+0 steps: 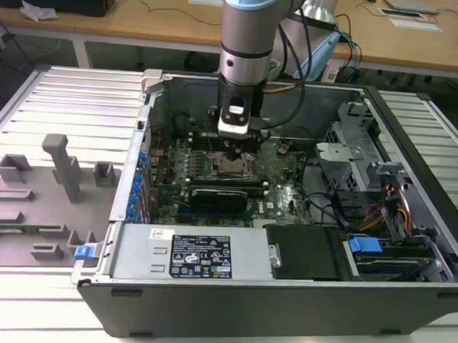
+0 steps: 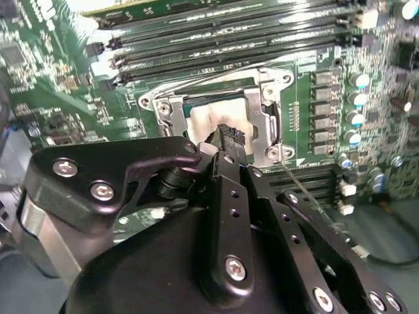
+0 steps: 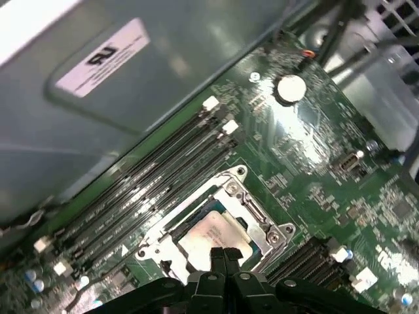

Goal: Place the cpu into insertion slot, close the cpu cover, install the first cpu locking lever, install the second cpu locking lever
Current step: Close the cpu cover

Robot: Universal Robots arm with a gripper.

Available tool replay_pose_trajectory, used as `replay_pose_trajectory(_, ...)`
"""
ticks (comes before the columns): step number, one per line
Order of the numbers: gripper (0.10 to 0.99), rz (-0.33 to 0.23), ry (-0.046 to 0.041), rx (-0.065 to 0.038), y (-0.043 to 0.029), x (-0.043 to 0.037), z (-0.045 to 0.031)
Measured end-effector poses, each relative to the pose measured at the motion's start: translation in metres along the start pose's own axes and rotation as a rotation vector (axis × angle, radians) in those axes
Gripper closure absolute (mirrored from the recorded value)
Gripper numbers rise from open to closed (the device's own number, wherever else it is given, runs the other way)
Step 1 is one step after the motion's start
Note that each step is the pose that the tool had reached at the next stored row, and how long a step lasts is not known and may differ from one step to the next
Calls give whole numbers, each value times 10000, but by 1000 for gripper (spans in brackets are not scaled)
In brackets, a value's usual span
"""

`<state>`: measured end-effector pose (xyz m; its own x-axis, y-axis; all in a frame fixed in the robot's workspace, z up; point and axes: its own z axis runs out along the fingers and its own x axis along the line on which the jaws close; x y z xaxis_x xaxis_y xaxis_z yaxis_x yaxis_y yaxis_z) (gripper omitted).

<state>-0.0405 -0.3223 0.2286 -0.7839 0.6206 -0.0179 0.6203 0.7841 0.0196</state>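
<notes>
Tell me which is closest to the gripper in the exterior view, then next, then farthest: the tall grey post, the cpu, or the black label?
1. The cpu: right under the gripper, in the middle of the case.
2. The black label: at the case's near edge, toward the camera.
3. The tall grey post: outside the case, at the exterior view's left.

Below the gripper (image 3: 223, 256) the socket frame (image 3: 260, 217) rings a low recess. A thin lever wire (image 2: 306, 191) slants up just beside the gripper. Beyond the frame run memory slots (image 3: 150, 190), then the case wall (image 3: 131, 98) rises; overhead lies open room.
</notes>
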Motion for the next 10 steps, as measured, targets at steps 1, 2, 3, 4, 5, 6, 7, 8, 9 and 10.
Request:
replay_pose_trajectory(1,980,-213,2,-2,0,0,0)
replay_pose_trajectory(2,980,-415,4,-3,0,0,1)
replay_pose_trajectory(3,980,-753,7,-6,0,0,1)
replay_pose_trajectory(4,980,-943,9,-6,0,0,1)
replay_pose_trajectory(5,980,-1293,12,-7,0,0,1)
replay_pose_trajectory(6,980,-1477,14,-8,0,0,1)
replay_pose_trajectory(7,980,-1680,15,-9,0,0,1)
replay_pose_trajectory(8,980,-1876,16,-9,0,0,1)
replay_pose_trajectory(9,980,-2061,17,-9,0,0,1)
replay_pose_trajectory(10,980,-2360,17,-5,0,0,1)
